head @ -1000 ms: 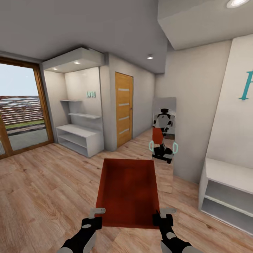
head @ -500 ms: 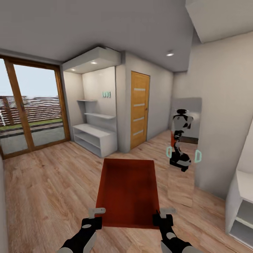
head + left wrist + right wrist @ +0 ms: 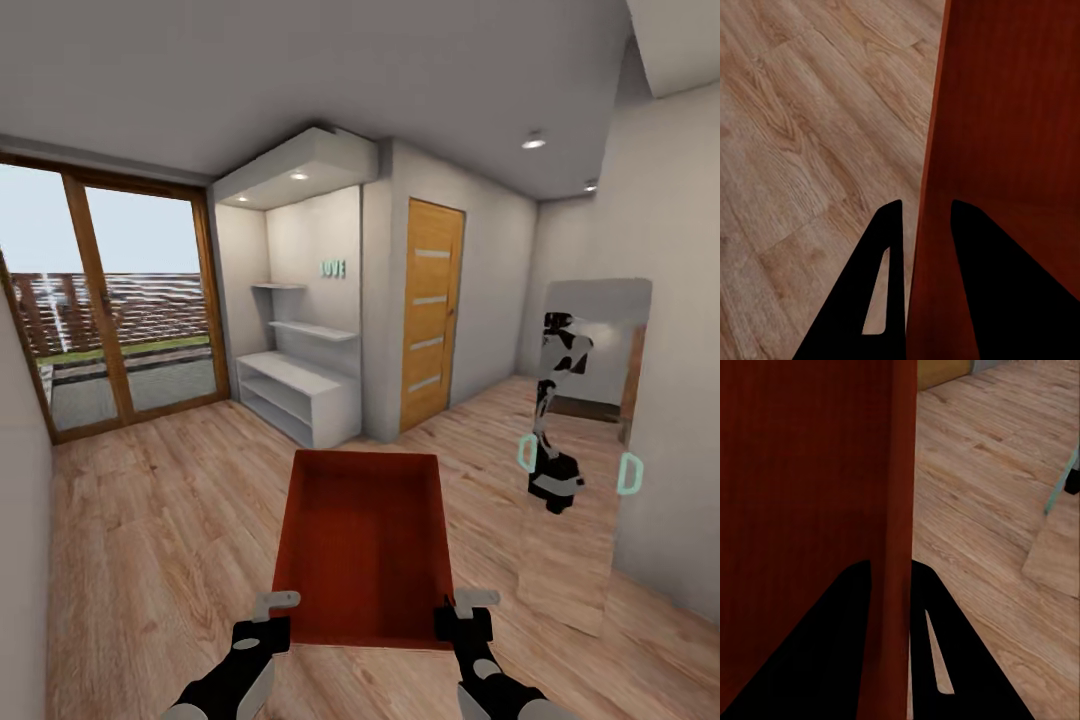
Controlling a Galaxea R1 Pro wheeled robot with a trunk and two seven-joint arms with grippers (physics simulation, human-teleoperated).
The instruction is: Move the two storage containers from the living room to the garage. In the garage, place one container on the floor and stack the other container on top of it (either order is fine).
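Orange-red and open at the top, 1 storage container (image 3: pixel 363 545) sits centred in the near part of the head view, held above the light wood-plank floor (image 3: pixel 150 520). The left gripper (image 3: pixel 270 612) grips its near-left corner and the right gripper (image 3: pixel 468 610) grips its near-right corner; each has 1 finger on either side of the side wall there. Beyond the container, a wood-framed glass door (image 3: pixel 125 310) stands far left, white shelving (image 3: pixel 300 385) occupies a recess at centre, and an orange wooden door (image 3: pixel 433 310) stands just right of that recess. A tall mirror (image 3: pixel 585 440) leans on the right wall and reflects the robot.

In the left wrist view, the left gripper (image 3: pixel 924 247) is narrowed onto the container wall (image 3: pixel 934 187): 1 dark finger (image 3: pixel 881 285) lies on the outer face over the plank floor (image 3: pixel 810 135), the other on the inner face. The container interior (image 3: pixel 1020 112) lies beyond the wall.

In the right wrist view, the right gripper (image 3: pixel 892 600) is likewise narrowed onto the container wall (image 3: pixel 900 472), with 1 finger (image 3: pixel 945 660) outside over the plank floor (image 3: pixel 982 495) and 1 inside. The container interior (image 3: pixel 802 457) lies on the inner side of the wall.
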